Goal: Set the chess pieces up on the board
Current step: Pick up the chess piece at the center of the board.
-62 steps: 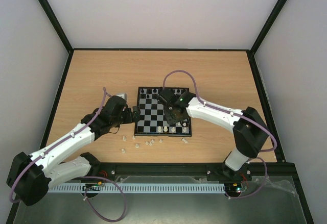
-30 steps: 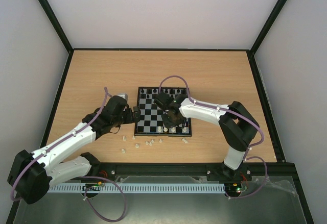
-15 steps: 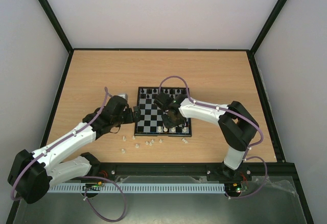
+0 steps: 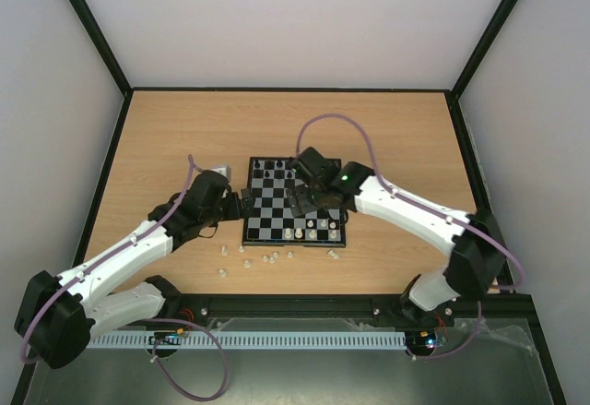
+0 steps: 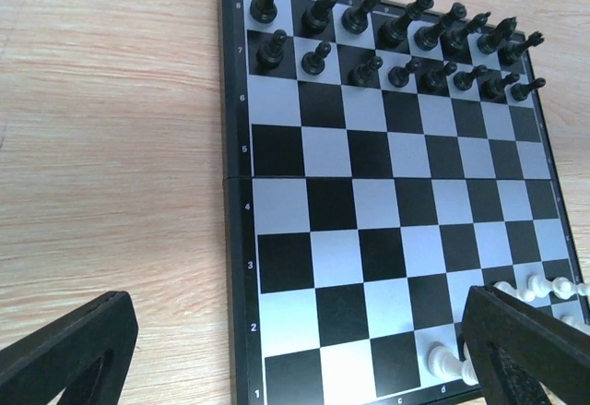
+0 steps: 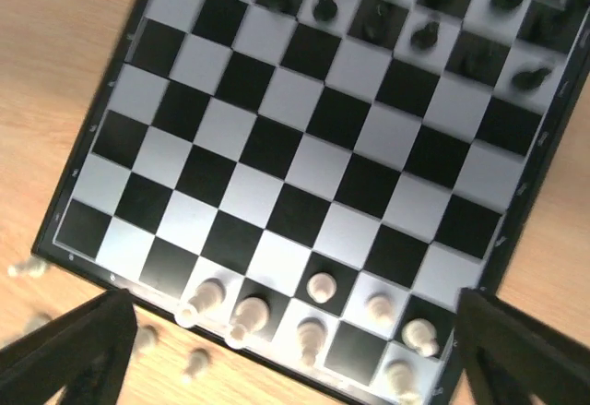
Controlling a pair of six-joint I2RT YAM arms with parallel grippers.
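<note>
The board (image 4: 273, 219) lies at the table's middle. Black chess pieces (image 5: 396, 36) fill its two far rows. Several white chess pieces (image 6: 322, 286) stand on the near rows toward the right. More white pieces (image 4: 267, 257) lie loose on the wood in front of the board. My left gripper (image 4: 241, 204) hovers at the board's left edge, open and empty; its fingers (image 5: 69, 354) frame the near left squares. My right gripper (image 4: 300, 200) hangs open above the board, and nothing sits between its fingers (image 6: 525, 350).
One loose white piece (image 4: 332, 254) lies near the board's front right corner and another (image 4: 222, 273) further left. Bare wooden tabletop (image 4: 184, 137) surrounds the board, bounded by a black frame and grey walls.
My right gripper has opened and risen from the board's near rows, with the arm swinging out to the right. The left arm has not moved.
</note>
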